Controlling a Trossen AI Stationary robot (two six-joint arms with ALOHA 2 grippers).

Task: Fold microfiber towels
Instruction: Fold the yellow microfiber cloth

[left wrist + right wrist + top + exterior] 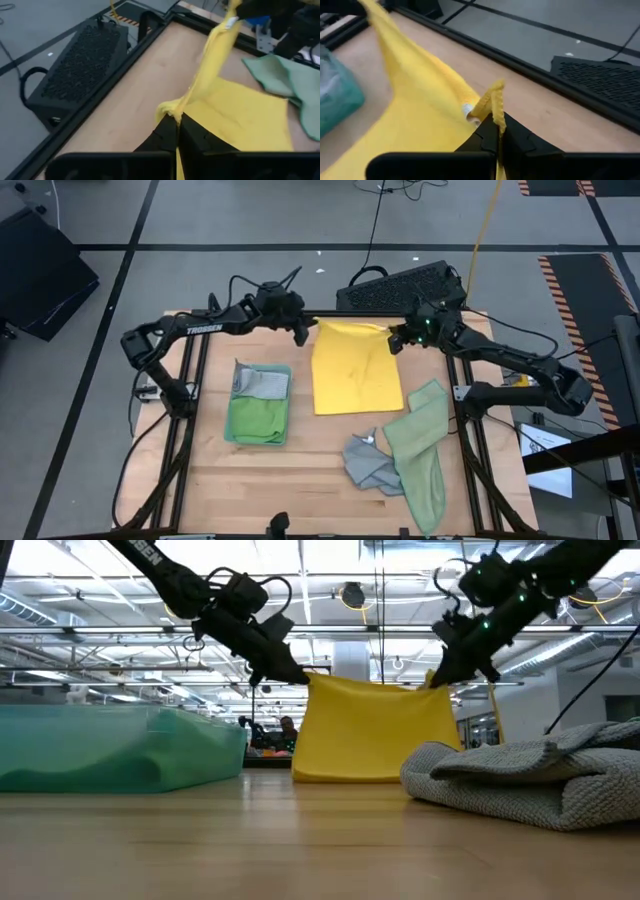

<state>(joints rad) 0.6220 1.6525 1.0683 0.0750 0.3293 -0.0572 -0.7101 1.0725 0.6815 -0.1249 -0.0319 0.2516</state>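
Left tool point(302, 332) and right tool point(396, 340) clamp the yellow towel's point(355, 370) corners; left arm reads "TROSSEN".

The yellow towel point(356, 368) is showing as soft matt cloth, finely napped. The grey towel point(520, 783) is looking coarser, with a nubby weave. The table point(300, 470) is showing smooth, pale wood with a faint sheen.
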